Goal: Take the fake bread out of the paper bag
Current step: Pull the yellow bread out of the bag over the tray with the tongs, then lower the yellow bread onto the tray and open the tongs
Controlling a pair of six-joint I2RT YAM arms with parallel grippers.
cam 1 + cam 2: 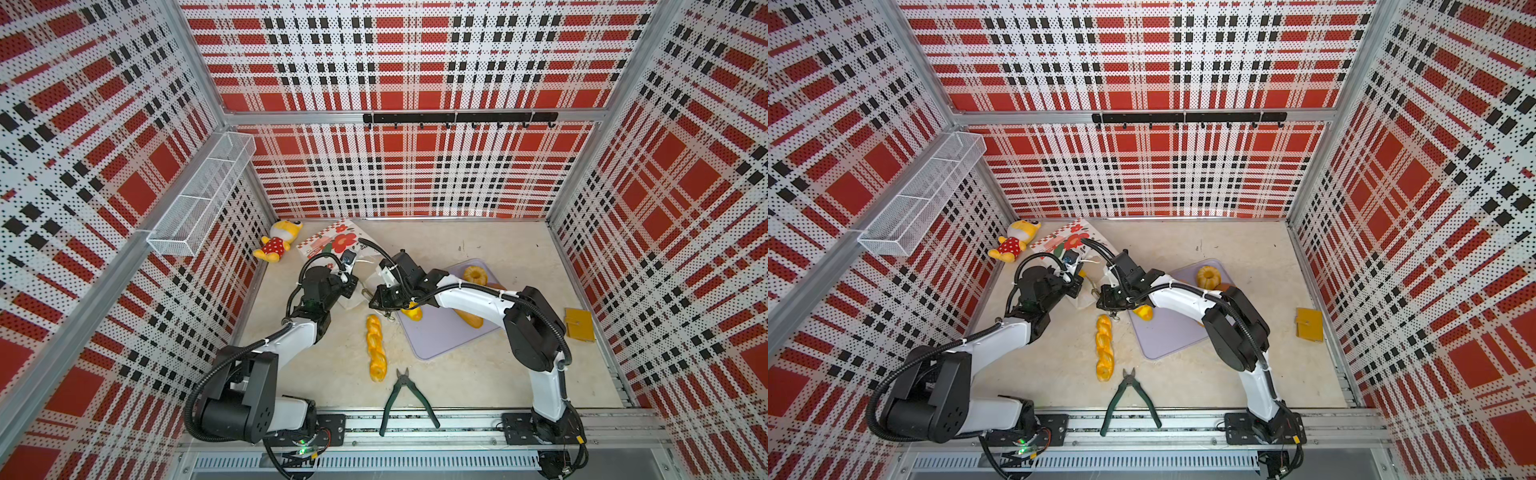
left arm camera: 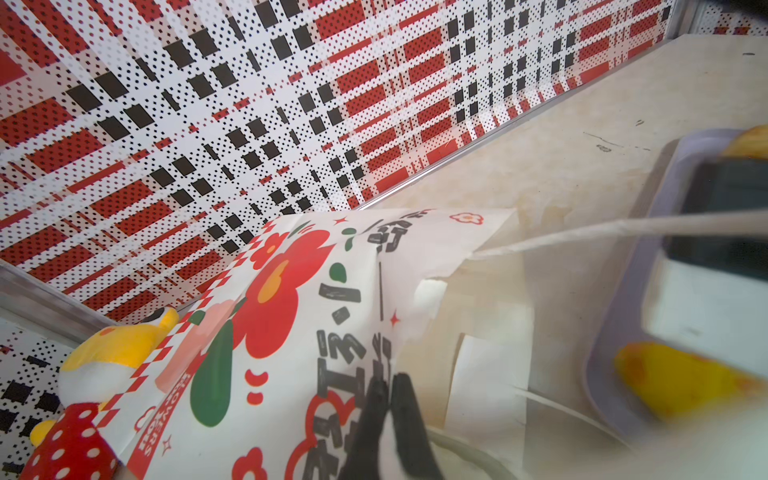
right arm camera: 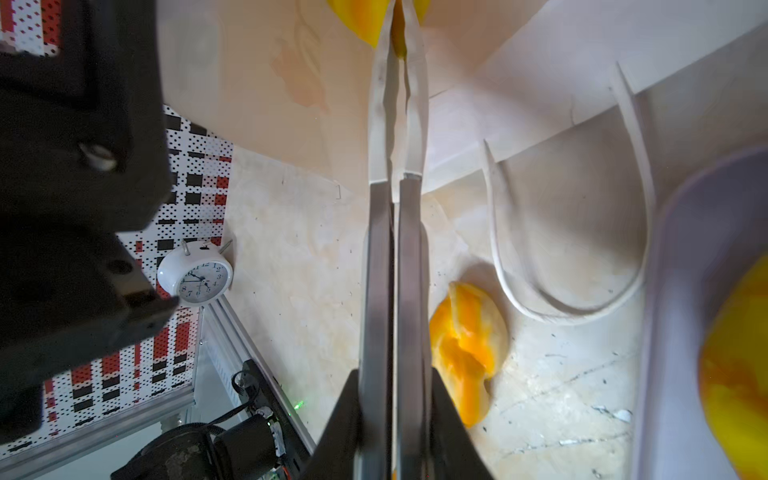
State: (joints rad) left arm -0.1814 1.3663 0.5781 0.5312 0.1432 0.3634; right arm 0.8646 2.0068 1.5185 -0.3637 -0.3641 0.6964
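Where beige tabletop point(image 1: 478, 374) meets plaid walls point(image 1: 415, 166), right gripper point(image 3: 397, 25) clamps tongs, their tips at yellow bread point(image 3: 357, 20) inside paper bag point(image 1: 332, 241), left of centre.

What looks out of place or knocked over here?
The paper bag lies tipped on its side near the back corner, not upright. A twisted bread lies on the bare table beside the tray, not on it. The pliers at the front edge seem not to belong.
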